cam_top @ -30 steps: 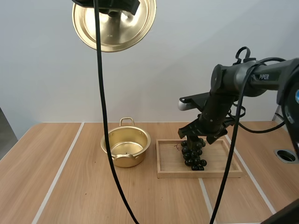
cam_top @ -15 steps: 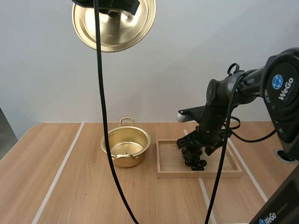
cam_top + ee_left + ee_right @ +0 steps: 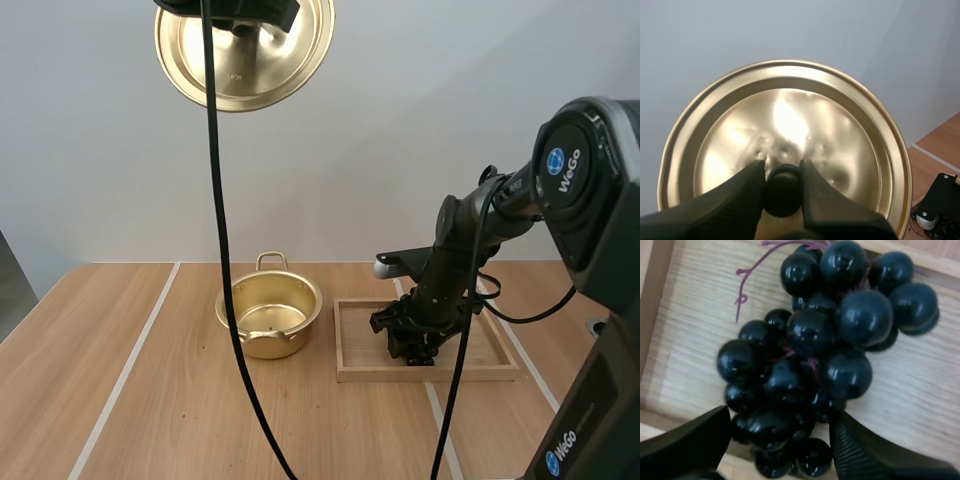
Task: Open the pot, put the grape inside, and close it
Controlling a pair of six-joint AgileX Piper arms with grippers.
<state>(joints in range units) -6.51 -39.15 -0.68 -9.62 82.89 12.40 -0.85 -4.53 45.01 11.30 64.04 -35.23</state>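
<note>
lowering into the tray (image 3: 400,374), right gripper (image 3: 780,422) spreads around grapes (image 3: 825,340); left gripper (image 3: 782,172) pinches lid (image 3: 830,125).

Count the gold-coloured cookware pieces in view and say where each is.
2. The open pot stands on the table beside the wooden tray; the lid hangs high above, its black knob pinched by the left gripper.

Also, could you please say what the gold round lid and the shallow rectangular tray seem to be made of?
The gold round lid looks like thin polished metal: mirror-like glare, slight dents. The shallow rectangular tray is probably pale wood: visible grain, matte surface.
</note>
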